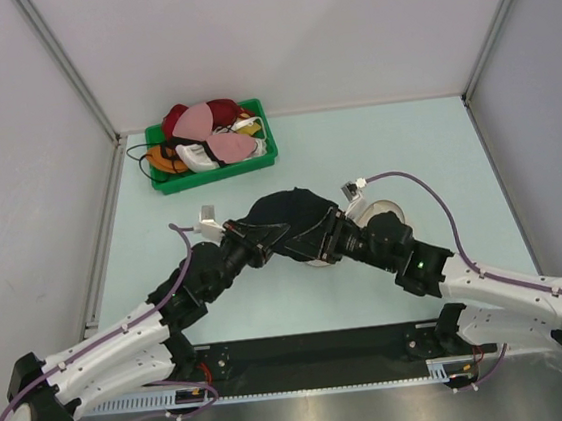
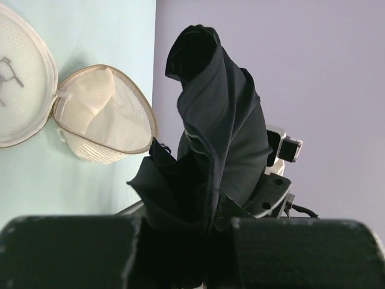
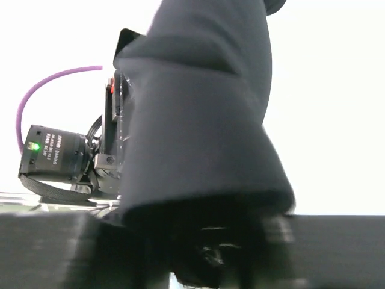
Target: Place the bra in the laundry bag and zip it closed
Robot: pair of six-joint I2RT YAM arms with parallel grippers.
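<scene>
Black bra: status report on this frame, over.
Left gripper shut on black bra, held up. Right gripper at its other end, grip unclear. Laundry bag open, bra not yet in. Path looks clear.

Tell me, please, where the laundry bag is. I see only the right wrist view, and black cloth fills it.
Observer: The bag lies open on the table, its round lid flipped beside it.
Operator: What holds this cloth?
Observer: The left tool clamps the bra, which stands up from it.
Operator: Anything else near?
Observer: A green bin of other bras sits at the far edge, toward the left.
</scene>
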